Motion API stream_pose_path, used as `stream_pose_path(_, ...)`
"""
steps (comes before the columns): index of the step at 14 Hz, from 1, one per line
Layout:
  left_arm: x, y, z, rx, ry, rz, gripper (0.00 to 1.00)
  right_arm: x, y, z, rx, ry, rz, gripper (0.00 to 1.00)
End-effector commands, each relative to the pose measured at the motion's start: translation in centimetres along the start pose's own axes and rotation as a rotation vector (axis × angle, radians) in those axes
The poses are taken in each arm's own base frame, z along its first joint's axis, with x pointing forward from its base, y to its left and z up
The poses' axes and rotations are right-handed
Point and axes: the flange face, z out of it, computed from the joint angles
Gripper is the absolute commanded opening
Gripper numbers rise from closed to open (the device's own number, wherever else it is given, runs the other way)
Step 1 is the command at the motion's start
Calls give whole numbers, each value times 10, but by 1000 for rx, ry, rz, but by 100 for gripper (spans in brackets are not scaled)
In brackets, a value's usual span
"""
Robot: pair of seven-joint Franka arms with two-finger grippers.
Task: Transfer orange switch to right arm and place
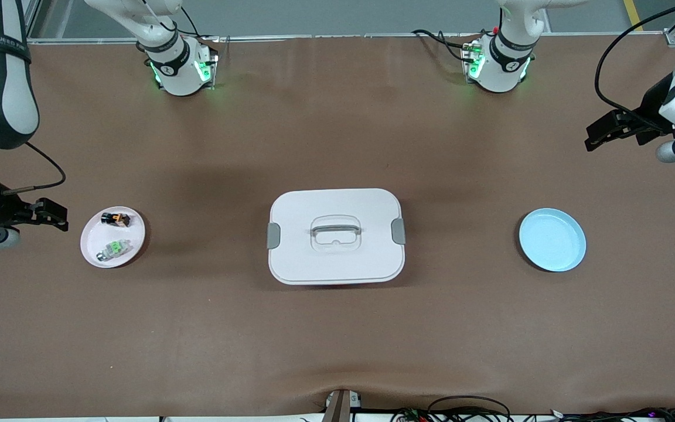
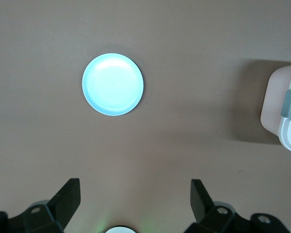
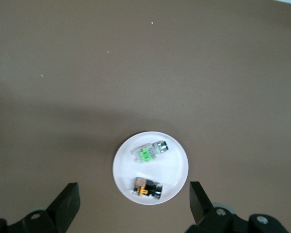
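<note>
Brown matting covers your table from end to end, with a white lidded box [image 1: 336, 235] in the middle and a plate toward each end. Look at the white plate [image 1: 92, 246] toward the right arm's end — your orange switch [image 1: 116, 220] lies on it, beside a green switch [image 1: 115, 248] that sits nearer the front camera. The blue plate [image 1: 552, 240] toward the left arm's end carries nothing.

Both arms hang back over their own ends of the table. Your right end effector [image 1: 50, 214] hovers just beside the white plate, fingers spread, gripping nothing; your left end effector [image 1: 601, 132] is up over bare table, fingers also apart, nothing between them.

How far along? You can't settle it — an orange switch resting on the right arm's plate fits a delivery already made, and it fits equally a switch waiting for pickup.

As for its lie, the orange switch is flat on its side, long axis running roughly along the table's length, slightly skewed. Which end leads, you can't tell.
</note>
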Motion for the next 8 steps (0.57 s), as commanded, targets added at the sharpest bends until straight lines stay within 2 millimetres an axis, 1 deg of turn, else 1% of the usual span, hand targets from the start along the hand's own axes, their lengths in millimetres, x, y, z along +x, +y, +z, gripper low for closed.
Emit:
stream_pose_path(1,-3,-1,1,21,-5,21,100,5,-9,-15,14,-64,95,100)
stream_pose_path(2,-3,-1,-1,20,-2,21,100,3,-12,-17,33,-78,100,100)
stream_pose_path(3,-3,-1,0,20,-4,20,100,2,-21,-27,51,-76,97,100)
stream_pose_path(4,-3,-1,0,20,-4,20,100,4,-37,-39,49,-63,98,100)
stream_pose_path(5,-3,-1,0,20,-4,20,100,3,-43,-49,45,-53,137,100)
stream_pose_path(6,-2,-1,1,20,-5,20,100,3,-47,-52,43,-51,147,100)
stream_pose_path(8,-2,-1,1,20,-5,20,100,-4,-50,-66,41,-51,150,100)
